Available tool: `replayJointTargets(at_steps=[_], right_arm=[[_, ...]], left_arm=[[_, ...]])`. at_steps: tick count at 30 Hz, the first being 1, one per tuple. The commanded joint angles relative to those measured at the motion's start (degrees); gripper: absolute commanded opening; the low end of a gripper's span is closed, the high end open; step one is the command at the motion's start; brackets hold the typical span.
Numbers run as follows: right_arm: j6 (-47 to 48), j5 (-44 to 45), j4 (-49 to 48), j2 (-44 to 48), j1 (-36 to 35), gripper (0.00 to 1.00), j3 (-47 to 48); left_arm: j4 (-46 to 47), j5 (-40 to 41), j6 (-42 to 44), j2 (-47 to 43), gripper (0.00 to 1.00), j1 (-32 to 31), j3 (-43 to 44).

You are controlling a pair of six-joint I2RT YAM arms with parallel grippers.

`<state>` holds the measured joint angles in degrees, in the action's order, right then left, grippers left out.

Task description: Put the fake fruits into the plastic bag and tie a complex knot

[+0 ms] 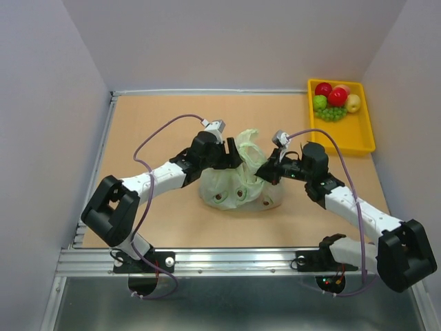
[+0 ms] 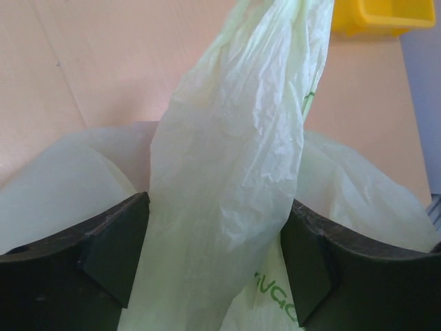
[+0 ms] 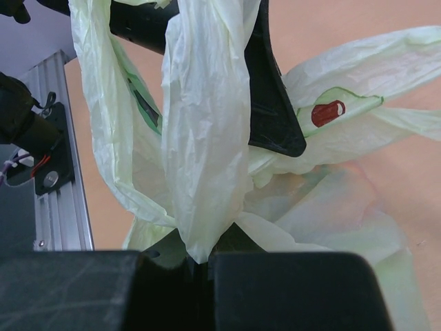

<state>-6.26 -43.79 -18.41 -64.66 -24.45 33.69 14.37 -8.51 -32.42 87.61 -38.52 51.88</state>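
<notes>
Hidden or unclear: the inside of the plastic bag (image 1: 231, 185) cannot be seen from any view, so whether it holds anything cannot be told. The brown-centred ovals on its near face and a red mark inside a green outline read as printing. The tips of both arms show dark against the plastic in the top view. The bag is thin, crinkled, translucent pale green. It sits slumped at the middle of the table (image 1: 158, 124), with its upper part drawn into twisted bands rising between the arms. The left gripper (image 2: 215, 265) stands with its dark, flat-faced fingers (image 2: 114, 255) wide apart. One broad creased band fills the gap between them and touches both inner faces. The right gripper (image 3: 207, 261) has its jaws together, pinching the narrowed lower end of a band, which rises past one left finger. The fake fruits (image 1: 335, 100) lie clustered at the far end of a yellow rectangular tray (image 1: 362, 131) at the far right corner, well apart from the bag. They are glossy red, green and yellow rounds with small green grapes just near of them. Purple cables (image 1: 148, 145) arch over both arms. A ribbed aluminium rail (image 1: 207, 258) runs along the near table edge.
</notes>
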Motion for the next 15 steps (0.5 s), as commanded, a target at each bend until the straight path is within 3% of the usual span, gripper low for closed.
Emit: replayJointTargets(at_steps=[1,3,4,6,7,15], right_arm=[[1.9,-1.2,-0.9,2.0,-0.4,0.0,-0.9],[1.9,-0.9,-0.7,2.3,-0.4,0.0,-1.1],[1.6,0.0,-0.7,2.4,-0.4,0.0,-1.3],[0.6,2.3,-0.7,2.6,-0.4,0.0,-1.5],[-0.9,4.8,-0.7,2.7,-0.4,0.0,-1.8],[-9.8,13.4,-0.7,6.1,-0.3,0.0,-1.6]], left_arm=[[-1.8,3.5,2.5,1.4,0.7,-0.9,3.9],[-1.0,1.8,2.8,2.2,0.56,-0.9,4.9],[0.0,-1.9,2.6,2.6,0.34,-0.9,4.9],[2.8,-5.6,2.8,2.7,0.17,-0.6,4.8],[3.9,-8.7,2.9,2.3,0.02,-0.4,4.6],[15.8,-20.8,6.5,-13.4,0.0,6.1,-7.0]])
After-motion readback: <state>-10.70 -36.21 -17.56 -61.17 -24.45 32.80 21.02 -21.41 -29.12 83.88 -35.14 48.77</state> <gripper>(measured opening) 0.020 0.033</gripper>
